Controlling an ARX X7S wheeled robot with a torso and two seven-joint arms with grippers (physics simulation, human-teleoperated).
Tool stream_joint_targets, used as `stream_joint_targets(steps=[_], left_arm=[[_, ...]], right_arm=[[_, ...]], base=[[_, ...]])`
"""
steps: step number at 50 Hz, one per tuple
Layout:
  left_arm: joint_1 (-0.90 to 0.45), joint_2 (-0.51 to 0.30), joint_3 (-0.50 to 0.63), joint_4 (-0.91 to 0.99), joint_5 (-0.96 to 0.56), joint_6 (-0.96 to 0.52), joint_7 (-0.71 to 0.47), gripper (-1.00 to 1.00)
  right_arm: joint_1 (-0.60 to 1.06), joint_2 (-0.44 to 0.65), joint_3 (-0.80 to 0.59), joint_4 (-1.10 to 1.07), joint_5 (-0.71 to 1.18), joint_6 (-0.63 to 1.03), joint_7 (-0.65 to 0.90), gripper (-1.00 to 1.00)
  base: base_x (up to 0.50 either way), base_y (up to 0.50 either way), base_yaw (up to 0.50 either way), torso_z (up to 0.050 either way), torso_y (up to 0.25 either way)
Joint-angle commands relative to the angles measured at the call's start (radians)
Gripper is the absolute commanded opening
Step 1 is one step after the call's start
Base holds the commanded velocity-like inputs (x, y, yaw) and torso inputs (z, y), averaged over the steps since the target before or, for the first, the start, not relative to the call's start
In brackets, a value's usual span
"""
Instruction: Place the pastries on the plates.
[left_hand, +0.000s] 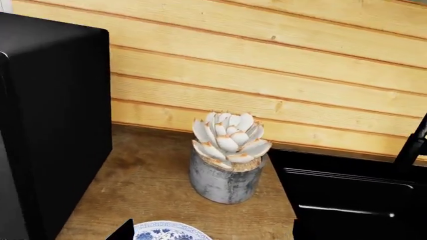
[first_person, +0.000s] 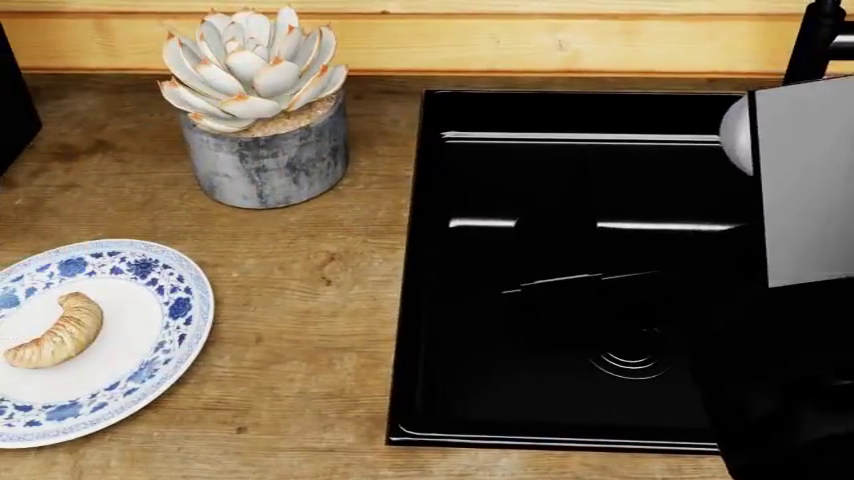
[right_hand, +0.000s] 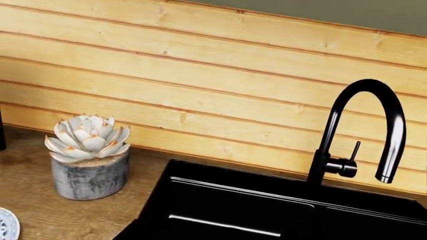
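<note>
From the head view I see 1 roll (first_person: 56, 332) lying on the floral plate (first_person: 171, 322), left of the black sink (first_person: 574, 270); a succulent (first_person: 258, 105) stands behind on the counter (first_person: 320, 300). My left wrist view shows the succulent beside a black box (left_hand: 53, 120). My right wrist view shows the faucet (right_hand: 363, 135). Only the fingertips of both grippers show, set apart.

A grey and black part of the right arm (first_person: 801, 200) fills the right edge of the head view, reaching down that side. Neither gripper shows clearly in any view; only dark tips poke into the wrist views.
</note>
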Motion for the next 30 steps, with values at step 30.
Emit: stream_joint_targets(steps=[30], left_arm=[[0.578, -0.013, -0.437, 0.405, 0.137, 0.145, -0.008, 1.0]], right_arm=[[-0.086, 0.064, 0.02, -0.209, -0.127, -0.04, 0.171, 1.0]], base=[[0.0, 0.0, 0.0, 0.0, 0.0]])
